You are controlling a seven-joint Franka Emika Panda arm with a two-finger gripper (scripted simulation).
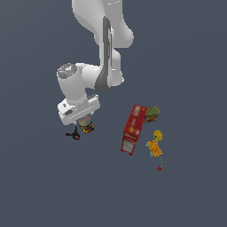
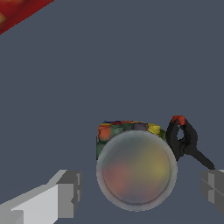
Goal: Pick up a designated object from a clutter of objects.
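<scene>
The small can (image 1: 87, 126) stands on the dark floor, with a greyish round top and a red, orange, yellow and dark label. In the wrist view the can (image 2: 136, 169) sits between my two fingers (image 2: 65, 192), with a gap on each side. My gripper (image 1: 84, 121) is open and lowered over the can from above, and it hides only a small part of the can in the exterior view. Between the fingertips, the gripper (image 2: 140, 189) holds nothing. The rest of the clutter lies toward the exterior view's right.
A tiny black clamp with a red tip (image 1: 73, 134) lies right beside the can (image 2: 186, 140). A long red box (image 1: 134, 128) (image 2: 17, 13), a green-brown box (image 1: 152, 114), yellow-orange pieces (image 1: 155, 148) and a small red bit (image 1: 159, 168) lie to the exterior view's right.
</scene>
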